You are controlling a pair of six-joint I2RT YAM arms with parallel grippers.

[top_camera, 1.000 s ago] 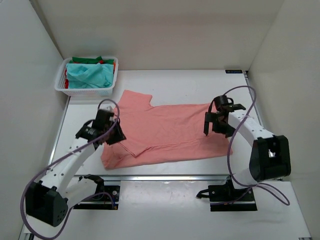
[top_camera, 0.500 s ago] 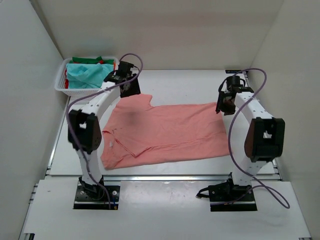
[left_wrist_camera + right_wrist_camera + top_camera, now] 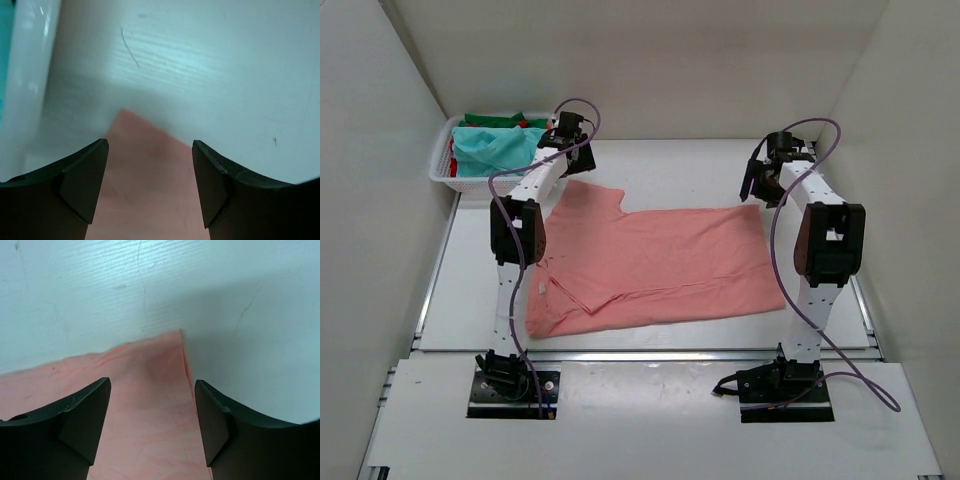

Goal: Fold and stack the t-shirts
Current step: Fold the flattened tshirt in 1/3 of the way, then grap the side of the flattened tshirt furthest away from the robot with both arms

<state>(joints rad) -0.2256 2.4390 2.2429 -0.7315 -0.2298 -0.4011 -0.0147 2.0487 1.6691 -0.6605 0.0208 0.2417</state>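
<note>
A salmon-pink t-shirt [image 3: 650,265] lies spread flat on the white table, its collar at the near left. My left gripper [image 3: 572,160] is open above the shirt's far left sleeve corner; the pink corner [image 3: 145,165] shows between its fingers. My right gripper [image 3: 760,188] is open above the shirt's far right corner; that corner [image 3: 155,390] shows between its fingers. Both grippers are empty. Teal [image 3: 495,150], green and red shirts lie in the basket at the far left.
A white lattice basket [image 3: 470,182] stands at the far left corner, close to my left gripper. White walls enclose the table on the left, back and right. Both arms reach far out over the table.
Both arms have stretched from the sides of the shirt to its far corners. The left gripper went from the collar area to the far left sleeve. The shirt lies as before.
</note>
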